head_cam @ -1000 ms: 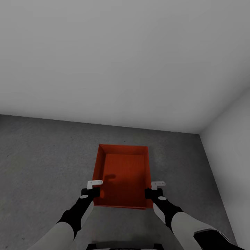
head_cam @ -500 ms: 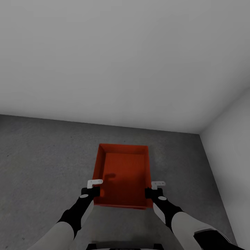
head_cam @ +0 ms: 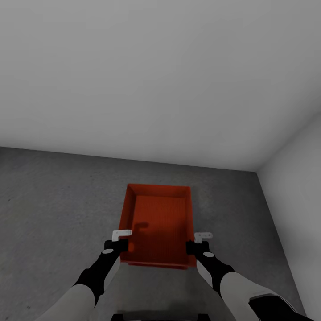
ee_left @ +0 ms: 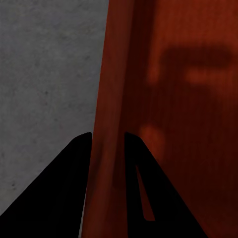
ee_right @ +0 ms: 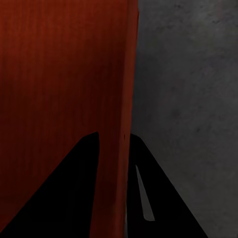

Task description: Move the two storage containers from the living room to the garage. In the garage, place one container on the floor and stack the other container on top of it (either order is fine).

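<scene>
One orange-red storage container (head_cam: 158,223) sits straight ahead of me over the dark grey concrete floor (head_cam: 53,200) of the garage, open side up and with nothing in it. My left gripper (head_cam: 120,244) is shut on its left wall near the front corner. The left wrist view has that thin wall (ee_left: 111,99) pinched between the black fingers (ee_left: 74,168) of the left gripper (ee_left: 107,136). On the right wall (ee_right: 121,89), my right gripper (head_cam: 196,246) is shut in the same way, as the right gripper (ee_right: 114,136) also shows up close. Whether the base touches the floor I cannot tell.
A plain pale grey wall (head_cam: 156,80) stands close behind the container. A second wall (head_cam: 298,187) meets it at a corner on the right. Open concrete stretches away to the left.
The container looks almost the same in the head view. Both grippers keep their hold on its side walls.
</scene>
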### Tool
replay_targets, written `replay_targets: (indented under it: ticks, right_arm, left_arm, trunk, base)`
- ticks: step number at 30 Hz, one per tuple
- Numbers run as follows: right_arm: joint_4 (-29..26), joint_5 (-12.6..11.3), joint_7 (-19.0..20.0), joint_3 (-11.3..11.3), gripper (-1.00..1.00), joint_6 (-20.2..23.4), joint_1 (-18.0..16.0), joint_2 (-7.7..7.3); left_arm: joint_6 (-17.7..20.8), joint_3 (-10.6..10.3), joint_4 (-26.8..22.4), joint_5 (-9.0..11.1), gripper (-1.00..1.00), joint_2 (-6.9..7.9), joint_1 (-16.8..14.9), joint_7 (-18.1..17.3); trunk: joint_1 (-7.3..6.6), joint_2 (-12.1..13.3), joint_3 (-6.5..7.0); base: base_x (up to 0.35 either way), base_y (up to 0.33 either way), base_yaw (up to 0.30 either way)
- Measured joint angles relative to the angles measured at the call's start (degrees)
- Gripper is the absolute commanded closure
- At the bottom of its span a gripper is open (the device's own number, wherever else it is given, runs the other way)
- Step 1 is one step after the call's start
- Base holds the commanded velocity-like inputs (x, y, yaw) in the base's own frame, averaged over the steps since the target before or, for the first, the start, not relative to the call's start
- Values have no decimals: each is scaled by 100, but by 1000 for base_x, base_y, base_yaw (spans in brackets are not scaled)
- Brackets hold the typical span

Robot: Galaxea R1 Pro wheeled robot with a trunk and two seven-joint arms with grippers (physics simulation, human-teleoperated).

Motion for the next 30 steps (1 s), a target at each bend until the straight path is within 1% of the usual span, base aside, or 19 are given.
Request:
replay_targets:
  ticks: [30]
  right_arm:
    - [-2,3,4,5,100,23,1,-1]
  left_arm:
    - [3,1,13,12,100,5,0,-11]
  trunk:
    - [659,-1204,-539]
  base:
    - [0,0,0]
